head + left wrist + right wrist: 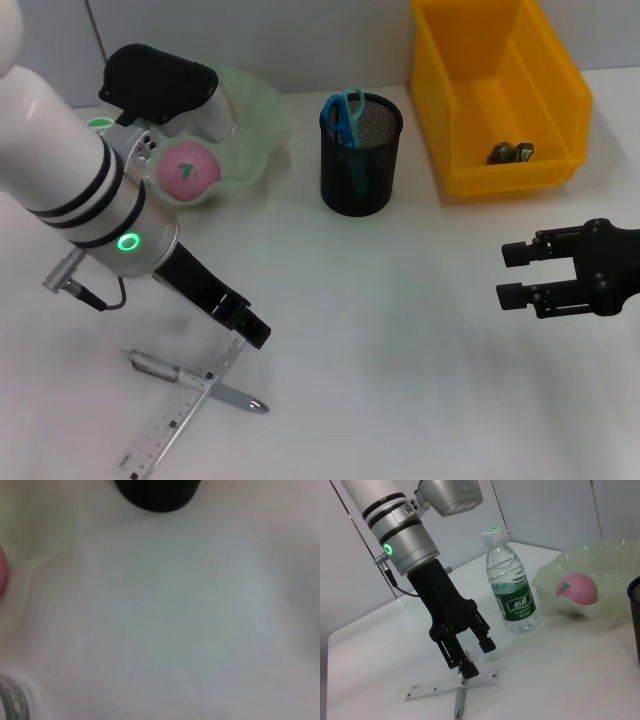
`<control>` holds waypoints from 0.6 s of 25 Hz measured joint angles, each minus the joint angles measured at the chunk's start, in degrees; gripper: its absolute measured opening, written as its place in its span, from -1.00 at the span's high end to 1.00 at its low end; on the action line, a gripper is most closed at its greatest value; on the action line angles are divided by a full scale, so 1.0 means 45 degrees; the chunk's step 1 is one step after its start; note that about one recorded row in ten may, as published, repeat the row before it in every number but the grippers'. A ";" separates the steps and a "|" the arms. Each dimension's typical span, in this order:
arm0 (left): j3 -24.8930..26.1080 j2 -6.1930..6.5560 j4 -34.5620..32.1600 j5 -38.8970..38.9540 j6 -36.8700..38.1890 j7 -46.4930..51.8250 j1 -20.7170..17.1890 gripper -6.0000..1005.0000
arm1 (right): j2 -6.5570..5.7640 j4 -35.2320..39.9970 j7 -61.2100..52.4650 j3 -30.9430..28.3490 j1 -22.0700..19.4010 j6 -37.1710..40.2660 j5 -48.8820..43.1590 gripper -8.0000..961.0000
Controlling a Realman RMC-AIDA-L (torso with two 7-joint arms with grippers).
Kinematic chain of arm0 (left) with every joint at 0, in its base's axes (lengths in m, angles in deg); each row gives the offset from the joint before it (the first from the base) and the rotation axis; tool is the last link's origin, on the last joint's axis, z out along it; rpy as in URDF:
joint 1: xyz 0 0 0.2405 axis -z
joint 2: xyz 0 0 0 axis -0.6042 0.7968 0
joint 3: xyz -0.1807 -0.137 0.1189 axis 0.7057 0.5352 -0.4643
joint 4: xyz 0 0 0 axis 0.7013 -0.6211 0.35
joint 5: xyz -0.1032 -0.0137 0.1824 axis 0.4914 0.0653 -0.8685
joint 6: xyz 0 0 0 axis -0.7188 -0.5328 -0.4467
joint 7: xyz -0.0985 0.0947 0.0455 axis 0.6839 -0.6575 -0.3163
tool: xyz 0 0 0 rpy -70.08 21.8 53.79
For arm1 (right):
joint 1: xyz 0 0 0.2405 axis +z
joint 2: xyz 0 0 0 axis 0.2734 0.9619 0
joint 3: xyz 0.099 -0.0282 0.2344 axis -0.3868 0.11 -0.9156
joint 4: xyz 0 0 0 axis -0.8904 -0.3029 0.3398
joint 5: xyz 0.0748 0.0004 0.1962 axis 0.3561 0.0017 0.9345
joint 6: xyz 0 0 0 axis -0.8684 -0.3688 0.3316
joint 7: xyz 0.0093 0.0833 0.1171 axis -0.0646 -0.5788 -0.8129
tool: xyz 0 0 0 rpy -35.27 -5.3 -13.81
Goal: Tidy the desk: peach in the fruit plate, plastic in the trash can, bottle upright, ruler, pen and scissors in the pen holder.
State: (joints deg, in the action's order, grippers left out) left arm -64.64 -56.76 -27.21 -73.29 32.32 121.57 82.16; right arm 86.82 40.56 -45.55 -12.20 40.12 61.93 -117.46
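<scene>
My left gripper (248, 325) (479, 657) is low over the table, open, its fingertips at the upper end of the clear ruler (180, 410) (451, 684). The silver pen (200, 382) (460, 700) lies crossed over the ruler. A pink peach (188, 170) (577, 589) rests in the pale green fruit plate (262, 130) (615, 555). The bottle (512, 587) stands upright beside the plate. Blue scissors (345, 115) stick out of the black mesh pen holder (360, 165) (157, 492). A crumpled piece of plastic (510, 152) lies in the yellow bin (545, 75). My right gripper (512, 275) hovers open at the right.
My left arm (70, 170) covers the table's left rear and hides most of the bottle in the head view. White table surface (380, 360) stretches between the two grippers. The yellow bin stands at the back right, next to the pen holder.
</scene>
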 joint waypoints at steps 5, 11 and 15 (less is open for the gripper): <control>-0.0369 0.0000 0.0042 0.0072 -0.0320 0.0446 0.0036 -0.59 | -0.0004 0.0034 -0.0045 -0.0173 0.0000 0.0013 -0.0089 -0.40; -0.1132 -0.0015 0.0231 0.0092 -0.0936 0.0647 -0.0041 -0.59 | -0.0016 0.0039 -0.0065 -0.0198 0.0000 0.0008 -0.0090 -0.40; -0.1415 -0.0018 0.0573 0.0038 -0.1290 0.0678 -0.0086 -0.59 | -0.0028 0.0039 -0.0074 -0.0288 0.0000 0.0008 -0.0100 -0.40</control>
State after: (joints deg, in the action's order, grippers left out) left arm -71.00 -56.84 -24.63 -73.12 26.51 124.62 81.78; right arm 86.70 40.73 -45.88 -13.49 40.13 61.96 -117.91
